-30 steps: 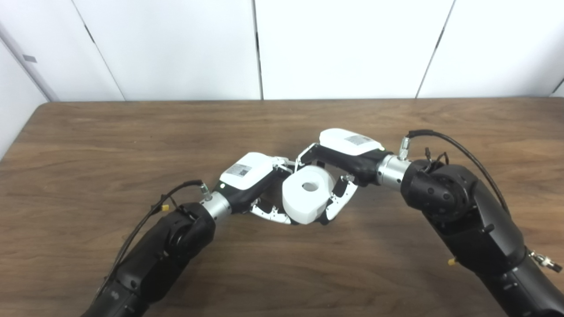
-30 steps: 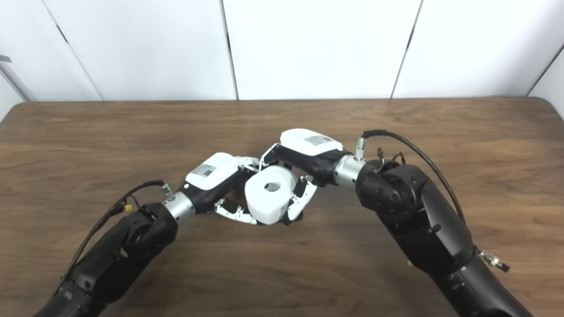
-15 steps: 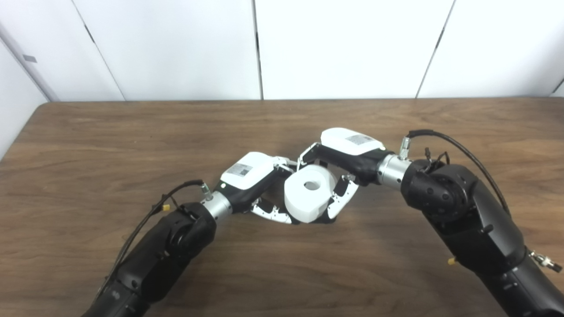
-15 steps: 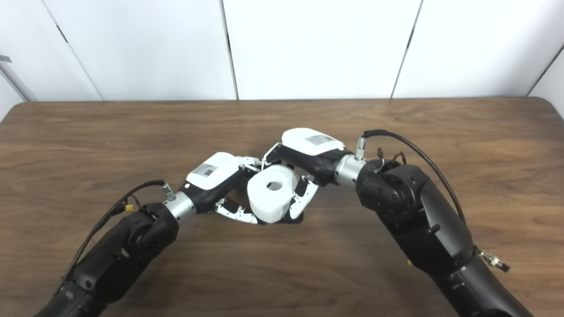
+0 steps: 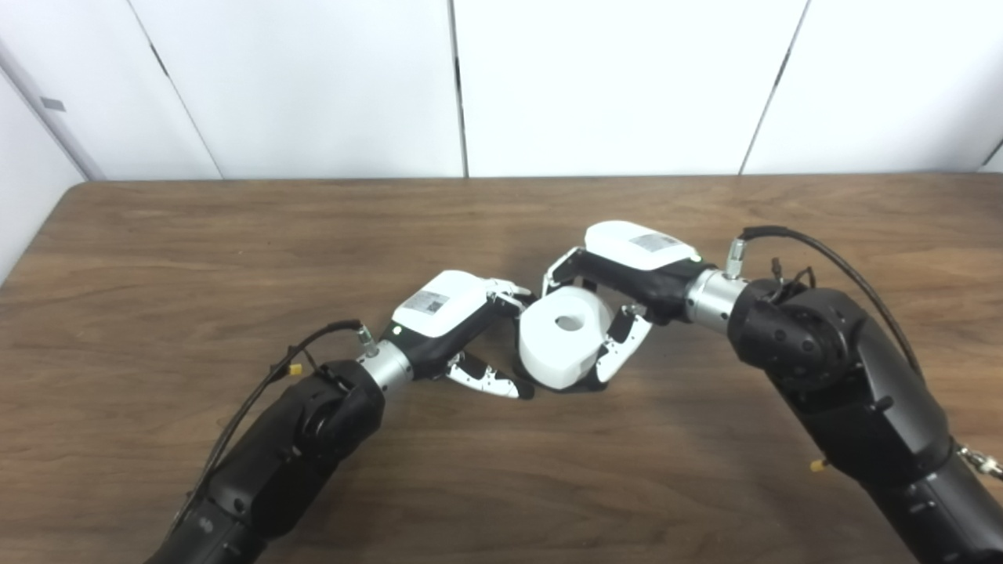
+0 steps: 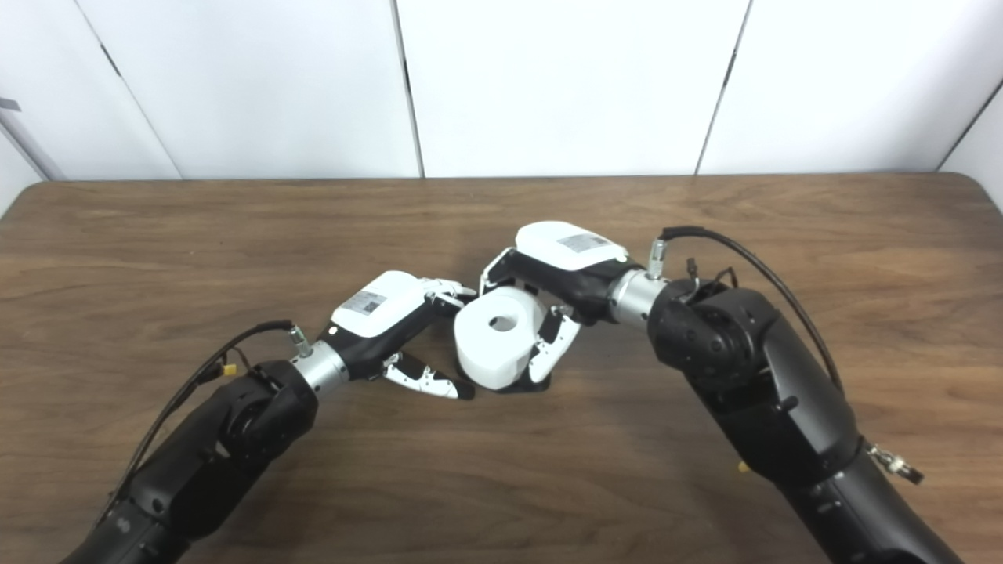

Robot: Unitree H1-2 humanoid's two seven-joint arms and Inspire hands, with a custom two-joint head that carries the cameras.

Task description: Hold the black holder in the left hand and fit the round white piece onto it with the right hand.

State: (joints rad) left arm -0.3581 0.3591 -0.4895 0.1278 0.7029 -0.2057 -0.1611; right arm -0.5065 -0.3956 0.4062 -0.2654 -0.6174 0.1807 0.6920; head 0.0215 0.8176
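The round white piece (image 5: 566,337), a thick roll with a centre hole, is low over the middle of the table. My right hand (image 5: 627,270) is shut on it, with fingers behind it and down its right side. A thin dark edge, perhaps the black holder (image 5: 578,388), shows under the roll; the rest is hidden. My left hand (image 5: 462,317) is just left of the roll. Its fingers (image 5: 490,380) are spread toward the roll's base and hold nothing. Its upper fingers reach the roll's upper left edge.
The brown wooden table (image 5: 157,258) runs to a white panelled wall at the back. Its left edge (image 5: 31,235) shows in the left eye view and its right corner (image 6: 975,184) in the right eye view. Both forearms come in from the bottom edge.
My right hand has carried the white piece a little right and away from my left hand. The left hand stayed in place and no longer wraps the roll.
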